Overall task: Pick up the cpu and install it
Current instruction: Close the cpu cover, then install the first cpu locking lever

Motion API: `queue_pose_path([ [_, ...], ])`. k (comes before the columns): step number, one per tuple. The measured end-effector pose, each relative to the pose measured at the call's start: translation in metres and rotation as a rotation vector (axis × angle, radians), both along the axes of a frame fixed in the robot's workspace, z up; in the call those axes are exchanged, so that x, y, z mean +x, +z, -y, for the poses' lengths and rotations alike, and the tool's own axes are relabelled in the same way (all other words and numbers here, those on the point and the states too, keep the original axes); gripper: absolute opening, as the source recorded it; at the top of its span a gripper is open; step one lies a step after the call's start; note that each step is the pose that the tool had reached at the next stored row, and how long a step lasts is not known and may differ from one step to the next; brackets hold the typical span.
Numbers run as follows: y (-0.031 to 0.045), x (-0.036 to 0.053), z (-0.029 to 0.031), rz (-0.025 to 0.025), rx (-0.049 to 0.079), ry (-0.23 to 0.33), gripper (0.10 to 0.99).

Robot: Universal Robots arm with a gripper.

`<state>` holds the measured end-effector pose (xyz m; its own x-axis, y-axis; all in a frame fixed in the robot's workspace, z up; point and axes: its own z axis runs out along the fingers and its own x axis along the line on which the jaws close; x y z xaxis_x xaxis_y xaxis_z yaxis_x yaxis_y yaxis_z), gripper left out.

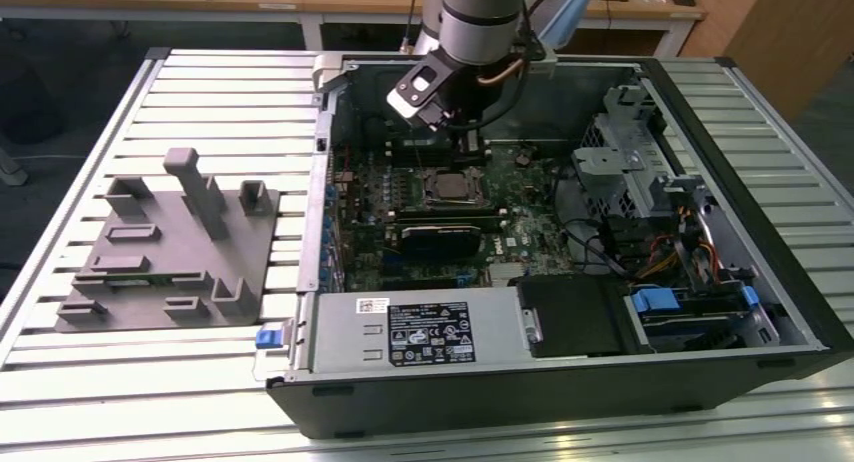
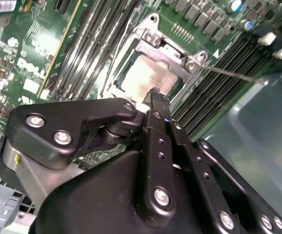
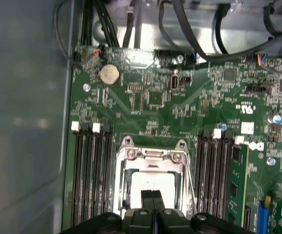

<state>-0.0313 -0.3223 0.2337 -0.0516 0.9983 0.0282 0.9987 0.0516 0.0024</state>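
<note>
In the exterior view, the arm reaches down into the open computer case (image 1: 561,232) lying on the slatted table (image 1: 200,92), and the hand (image 1: 447,122) hangs just above the motherboard (image 1: 441,202), near the far edge of the case. The socket frame (image 1: 442,190) sits a little nearer the camera than the hand. Off to the exterior view's left, the grey tray (image 1: 167,252) with its upright blocks rests on the table, well apart from the case.

In the second wrist view, the black fingers (image 2: 156,105) are pressed together, tips meeting with nothing between them. Right beyond those tips lies the cpu (image 2: 148,78), its pale metal top showing inside the silver socket frame (image 2: 153,36), seated flat in the board. Memory slots (image 2: 90,44) run on either side of the frame.

In the first wrist view, the hand (image 3: 152,194) is again closed and empty, its tips hovering over the near edge of the cpu (image 3: 153,183). The chip sits square within the socket frame (image 3: 151,156), memory slots (image 3: 90,165) flanking it, and a round coin battery (image 3: 109,74) shows farther up the board.
</note>
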Motion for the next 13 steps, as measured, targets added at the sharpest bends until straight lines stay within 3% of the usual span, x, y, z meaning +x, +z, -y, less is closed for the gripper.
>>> queue_pose_path([
  [6, -0.0009, -0.0057, 0.0, -0.0001, 0.0, 0.0, 0.106],
  [13, -0.0012, -0.006, 0.0, 0.0, 0.0, 0.0, 0.106],
])
